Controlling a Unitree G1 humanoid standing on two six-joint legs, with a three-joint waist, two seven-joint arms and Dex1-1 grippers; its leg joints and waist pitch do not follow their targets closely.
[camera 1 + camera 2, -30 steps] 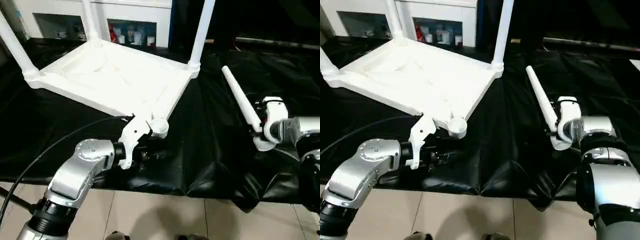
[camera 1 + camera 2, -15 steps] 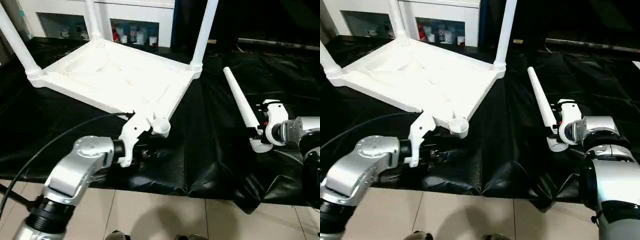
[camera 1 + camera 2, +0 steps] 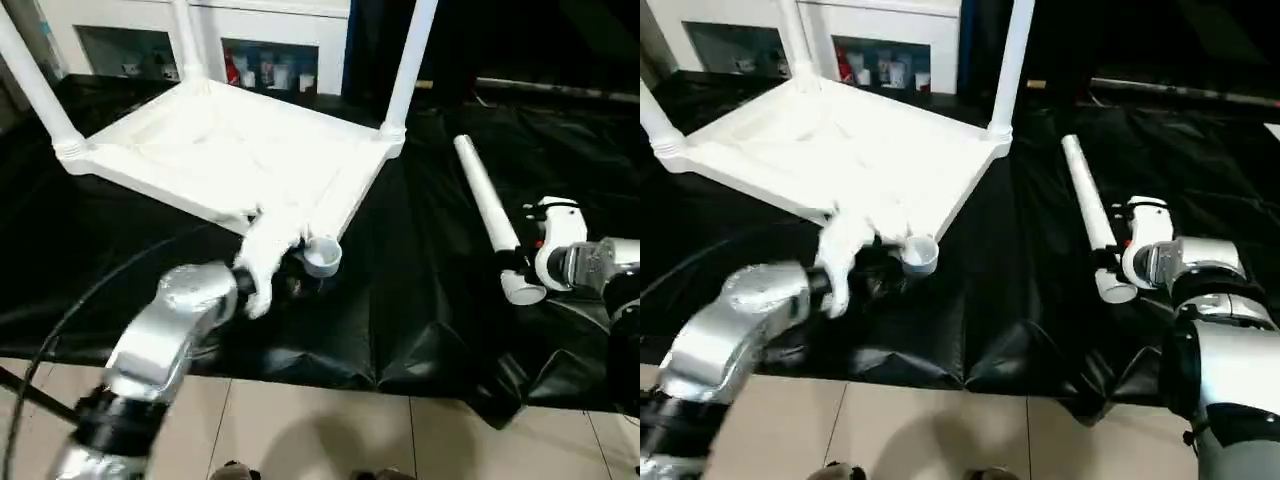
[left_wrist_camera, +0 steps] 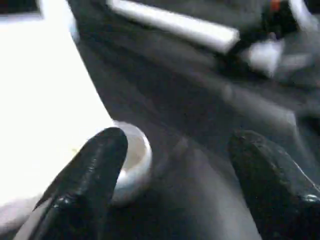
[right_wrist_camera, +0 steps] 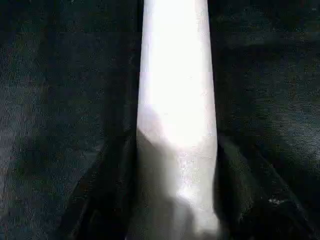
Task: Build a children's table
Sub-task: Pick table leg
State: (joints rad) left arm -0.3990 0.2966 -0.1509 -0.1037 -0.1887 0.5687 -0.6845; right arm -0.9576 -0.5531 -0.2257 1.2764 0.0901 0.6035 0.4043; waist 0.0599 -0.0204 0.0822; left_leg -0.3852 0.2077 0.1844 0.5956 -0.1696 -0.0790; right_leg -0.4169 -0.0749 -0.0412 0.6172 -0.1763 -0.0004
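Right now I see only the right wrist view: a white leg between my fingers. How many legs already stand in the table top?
Observer: Three legs stand upright in corner sockets of the table top.
Operator: Which corner is free?
Observer: The near one. The empty socket is to the left of your loose leg.
Operator: Where is the left gripper?
Observer: The left gripper is open, with one finger beside that socket.

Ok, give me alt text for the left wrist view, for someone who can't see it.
The left pincer is open, its two black fingers either side of the empty round corner socket of the white tabletop, which rests on black sheeting. Beyond it, a loose white leg is held in the right pincer.
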